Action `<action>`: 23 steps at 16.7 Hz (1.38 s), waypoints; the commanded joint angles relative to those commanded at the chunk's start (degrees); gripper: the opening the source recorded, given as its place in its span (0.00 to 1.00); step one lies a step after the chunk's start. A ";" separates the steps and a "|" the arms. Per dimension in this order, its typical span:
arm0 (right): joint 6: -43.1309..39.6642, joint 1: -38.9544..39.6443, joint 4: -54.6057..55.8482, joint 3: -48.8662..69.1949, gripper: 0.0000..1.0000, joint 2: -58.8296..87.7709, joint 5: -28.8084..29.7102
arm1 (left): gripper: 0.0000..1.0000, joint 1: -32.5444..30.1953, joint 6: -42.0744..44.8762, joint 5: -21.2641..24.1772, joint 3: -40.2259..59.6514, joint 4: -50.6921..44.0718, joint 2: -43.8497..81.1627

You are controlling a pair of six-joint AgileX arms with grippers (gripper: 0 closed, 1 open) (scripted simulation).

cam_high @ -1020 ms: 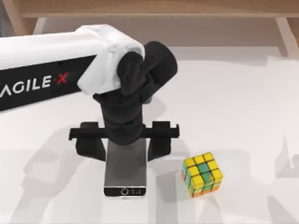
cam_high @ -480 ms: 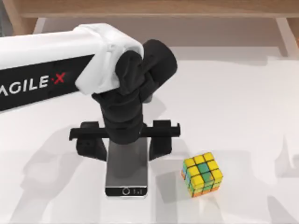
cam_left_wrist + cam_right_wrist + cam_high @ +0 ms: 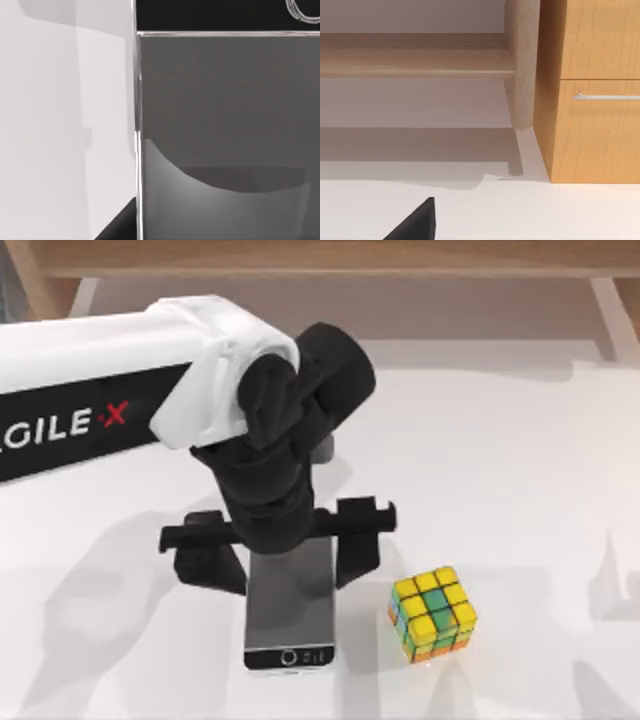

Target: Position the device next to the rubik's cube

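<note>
The device (image 3: 290,625), a flat phone with a dark screen and silver rim, lies lengthwise over the table, its home-button end toward the front edge. My left gripper (image 3: 285,570) straddles it from above, one black finger against each long side, shut on it. The left wrist view is close over the device (image 3: 225,110), its glossy screen and one silver edge showing. The rubik's cube (image 3: 434,615), yellow and green on top, stands on the table just right of the device with a small gap between them. A dark fingertip (image 3: 415,220) of my right gripper shows in the right wrist view.
A wooden rail (image 3: 320,260) runs along the back of the white table (image 3: 520,460). The right wrist view faces a wooden cabinet (image 3: 595,100) with a drawer handle and a wooden leg (image 3: 520,65).
My left gripper has carried the device to the right, toward the rubik's cube, and slightly nearer the front edge. The cube has not moved.
</note>
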 joint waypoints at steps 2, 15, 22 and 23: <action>0.00 0.00 0.00 0.00 1.00 0.00 0.00 | 0.00 -0.11 0.36 1.34 -0.63 1.05 -0.04; 0.00 0.00 0.00 0.00 1.00 0.00 0.00 | 0.00 -0.29 0.78 -6.04 -5.79 8.48 6.29; 0.00 0.00 0.00 0.00 1.00 0.00 0.00 | 0.15 -0.30 0.81 -6.15 -5.98 8.52 6.49; 0.00 0.00 0.00 0.00 1.00 0.00 0.00 | 0.23 -0.30 0.81 -6.15 -5.98 8.52 6.49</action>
